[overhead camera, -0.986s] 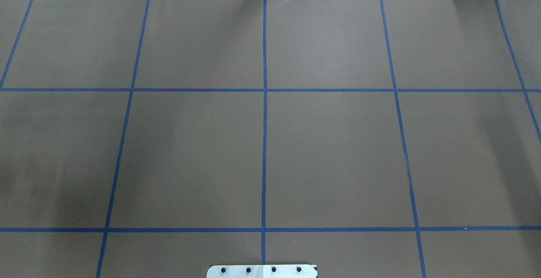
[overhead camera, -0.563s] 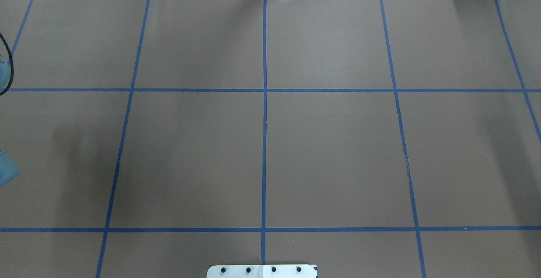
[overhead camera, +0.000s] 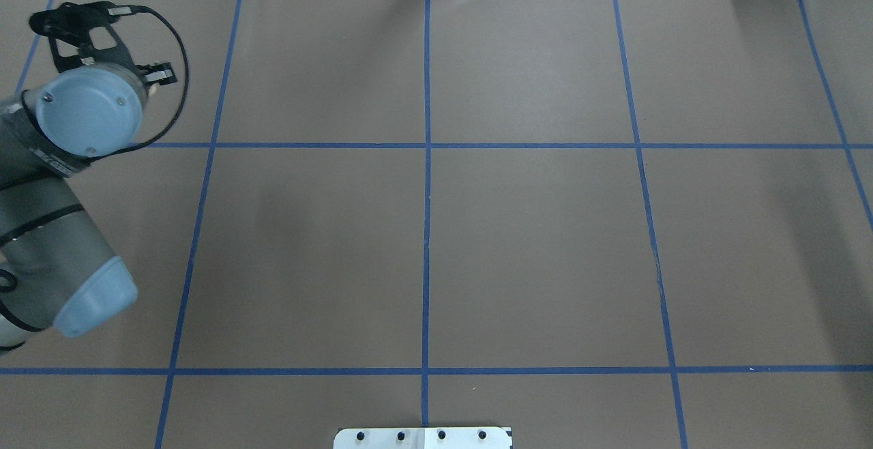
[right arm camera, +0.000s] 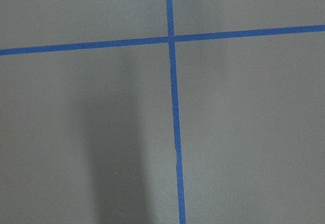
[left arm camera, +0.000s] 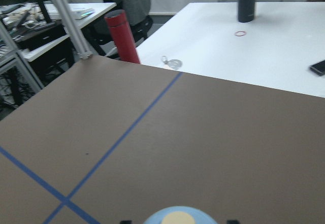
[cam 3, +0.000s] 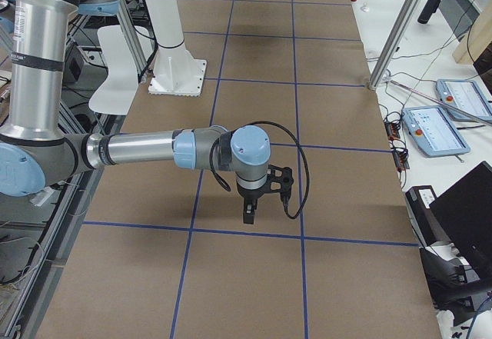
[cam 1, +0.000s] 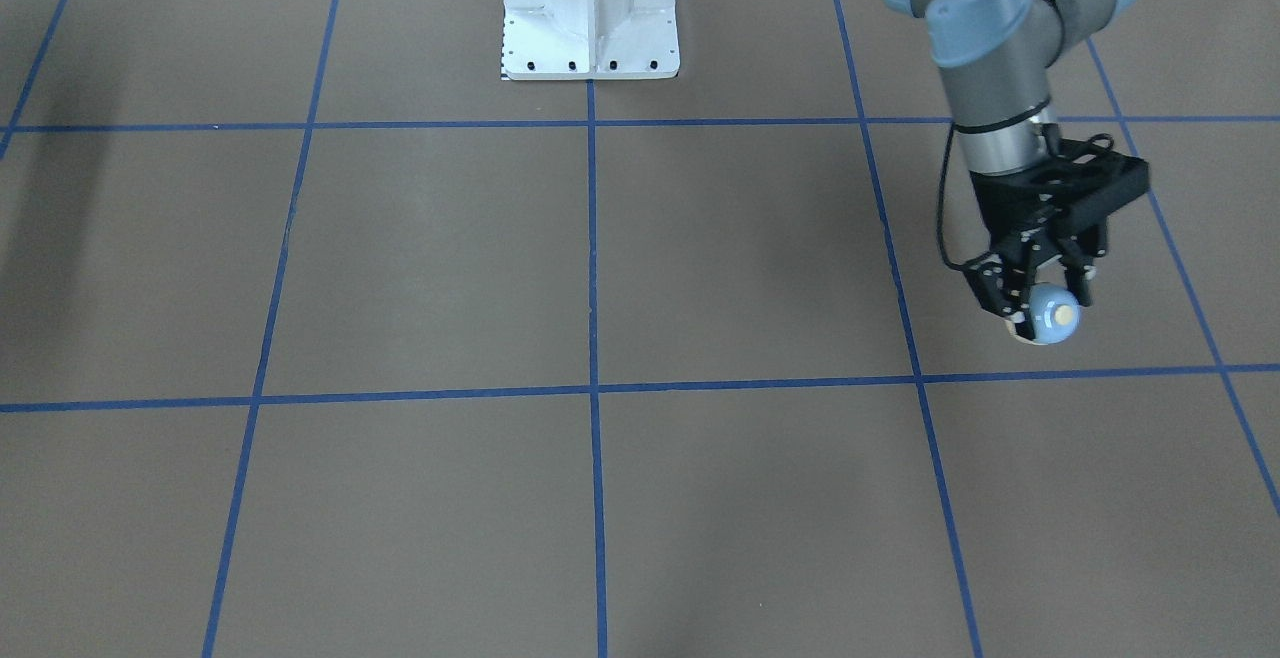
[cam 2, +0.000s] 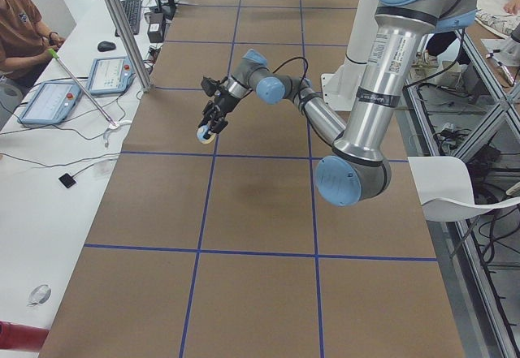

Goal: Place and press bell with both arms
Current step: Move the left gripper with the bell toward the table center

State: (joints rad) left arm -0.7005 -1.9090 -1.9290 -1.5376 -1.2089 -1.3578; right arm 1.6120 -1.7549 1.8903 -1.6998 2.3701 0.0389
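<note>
The left gripper (cam 1: 1045, 304) clamps the bell (cam 1: 1052, 316) by its dome, tilted, above the table (cam 1: 700, 238) at far left, probably leaving the button free. The right gripper (cam 3: 250, 210) hangs well above the table; I cannot tell its opening

Bright, even lighting casts soft shadows across the brown table (overhead camera: 532, 244).

The left grey-and-silver jointed arm (cam 1: 1000, 88) and the matching right arm (cam 3: 138, 149) are tubular, with round light-blue joint caps (overhead camera: 89, 111) that bear small dark screws. A thin black cable (overhead camera: 185, 70) loops to the left arm's black two-finger tool (cam 1: 1043, 306).
</note>
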